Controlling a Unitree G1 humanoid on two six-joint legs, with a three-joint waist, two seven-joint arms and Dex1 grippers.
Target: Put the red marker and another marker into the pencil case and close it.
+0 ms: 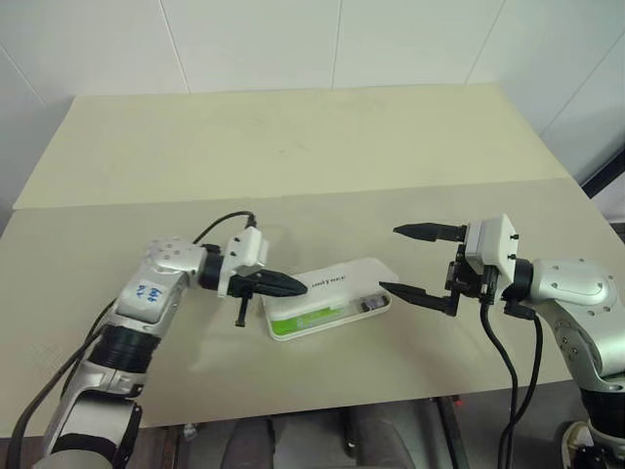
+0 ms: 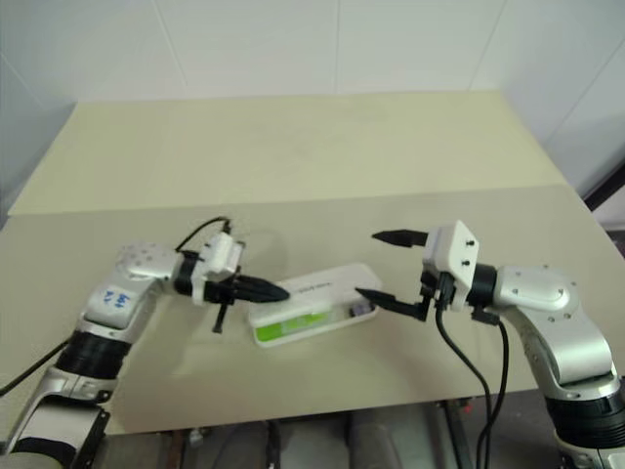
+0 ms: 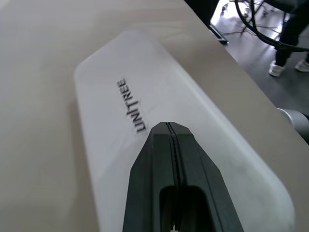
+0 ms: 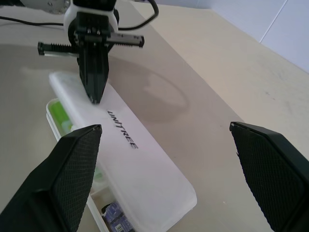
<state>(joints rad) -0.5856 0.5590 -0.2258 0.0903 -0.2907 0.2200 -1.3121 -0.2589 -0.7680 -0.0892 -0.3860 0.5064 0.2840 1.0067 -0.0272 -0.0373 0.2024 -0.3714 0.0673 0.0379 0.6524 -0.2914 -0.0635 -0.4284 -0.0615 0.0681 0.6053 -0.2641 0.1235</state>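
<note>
A: Right wrist view. The left gripper [image 4: 95, 96], its two black fingers pressed together on nothing, rests its tip on the lid of the white hard-plastic hinged pencil case [image 4: 145, 164], near the "UNITREE" lettering. The lid stands partly raised over the tray.

B: And the right gripper [image 1: 418, 262]?

A: Fingers wide apart, holding nothing; the case's near end lies just beyond its lower fingertip.

B: Contents?

A: Below the left fingertips, in the tray, the chunky lime-green marker [image 1: 305, 319]; at the end towards the right fingers, a small dark purple object [image 1: 373, 305]. The slim red marker cannot be made out under the lid.

B: Risks?

A: Probably these: an off-centre push could slide the case across the beige table [image 1: 293, 147] instead of shutting it, or the lid could jam on something protruding.
</note>
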